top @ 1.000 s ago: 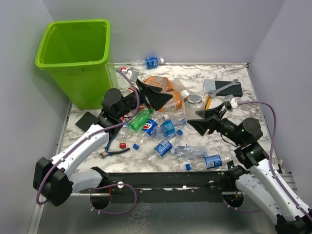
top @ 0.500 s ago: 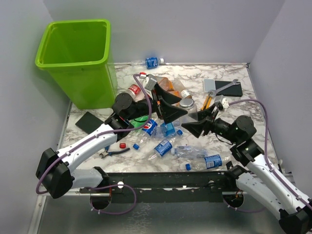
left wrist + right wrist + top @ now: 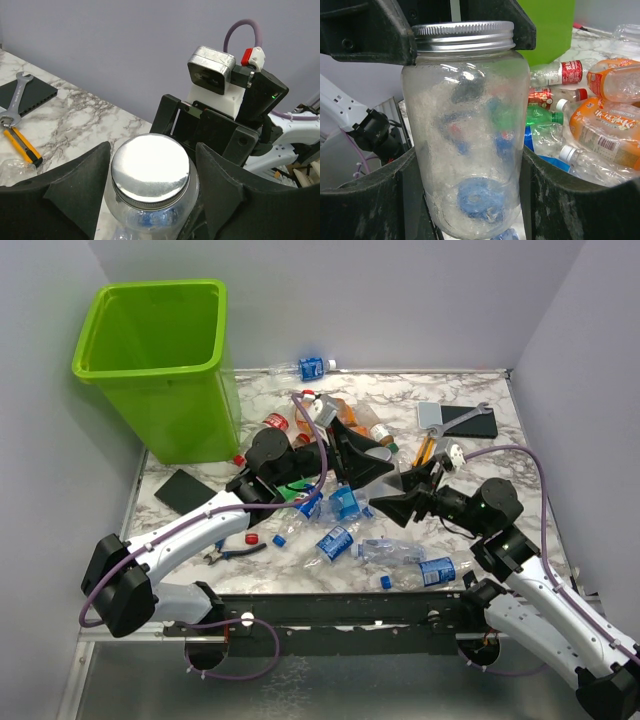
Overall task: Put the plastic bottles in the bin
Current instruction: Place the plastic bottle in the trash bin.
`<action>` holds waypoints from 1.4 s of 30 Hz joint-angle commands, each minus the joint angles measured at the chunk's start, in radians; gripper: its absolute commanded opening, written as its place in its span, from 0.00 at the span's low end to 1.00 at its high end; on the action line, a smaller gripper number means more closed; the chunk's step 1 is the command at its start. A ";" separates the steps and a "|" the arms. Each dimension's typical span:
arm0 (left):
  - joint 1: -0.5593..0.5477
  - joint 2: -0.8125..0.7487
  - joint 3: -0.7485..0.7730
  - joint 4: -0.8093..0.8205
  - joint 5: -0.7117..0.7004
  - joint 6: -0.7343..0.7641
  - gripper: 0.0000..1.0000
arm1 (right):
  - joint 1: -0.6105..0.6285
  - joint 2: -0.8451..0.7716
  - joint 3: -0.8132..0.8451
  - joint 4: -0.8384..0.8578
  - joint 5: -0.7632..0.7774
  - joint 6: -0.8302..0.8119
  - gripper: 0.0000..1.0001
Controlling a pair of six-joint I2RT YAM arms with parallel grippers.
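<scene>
Currently right gripper (image 3: 470, 170) clamped part-open round body of clear jar (image 3: 470, 125), fingers pressed on both sides. Opposite, left gripper (image 3: 152, 155) about half-open, fingers flanking silver lid (image 3: 150, 170); contact unclear. Loose plastic bottles (image 3: 338, 540) strewn mid-table (image 3: 400, 390), 9 o'clock of jar. Lime bin (image 3: 180, 410) upright at 10 o'clock corner, well apart.

Robot lab (walled marble tabletop (image 3: 398, 390))

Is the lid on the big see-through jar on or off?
On. The silver lid sits flat over the mouth of the jar in both wrist views. Whether it is screwed tight, cannot tell.
</scene>
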 commanded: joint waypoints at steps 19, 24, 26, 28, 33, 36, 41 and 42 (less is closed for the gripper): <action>-0.019 0.023 0.077 -0.061 -0.017 -0.060 0.80 | 0.015 -0.031 -0.051 0.094 0.043 -0.029 0.21; -0.019 0.032 0.092 -0.036 -0.006 -0.106 0.80 | 0.017 -0.028 -0.053 0.096 0.047 -0.036 0.21; -0.019 0.036 0.097 -0.025 0.005 -0.116 0.78 | 0.018 -0.028 -0.054 0.098 0.050 -0.036 0.21; -0.023 0.038 0.097 -0.025 0.011 -0.118 0.75 | 0.020 -0.031 -0.054 0.102 0.057 -0.033 0.21; -0.026 0.036 0.076 -0.026 0.019 -0.115 0.80 | 0.020 -0.039 -0.059 0.115 0.068 -0.025 0.21; -0.029 0.031 0.061 -0.026 0.015 -0.108 0.82 | 0.020 -0.043 -0.061 0.125 0.073 -0.015 0.21; -0.029 0.011 0.037 -0.029 -0.010 -0.084 0.84 | 0.020 -0.056 -0.060 0.139 0.075 -0.002 0.21; -0.029 0.010 0.036 -0.029 -0.013 -0.081 0.84 | 0.020 -0.056 -0.057 0.137 0.074 -0.002 0.21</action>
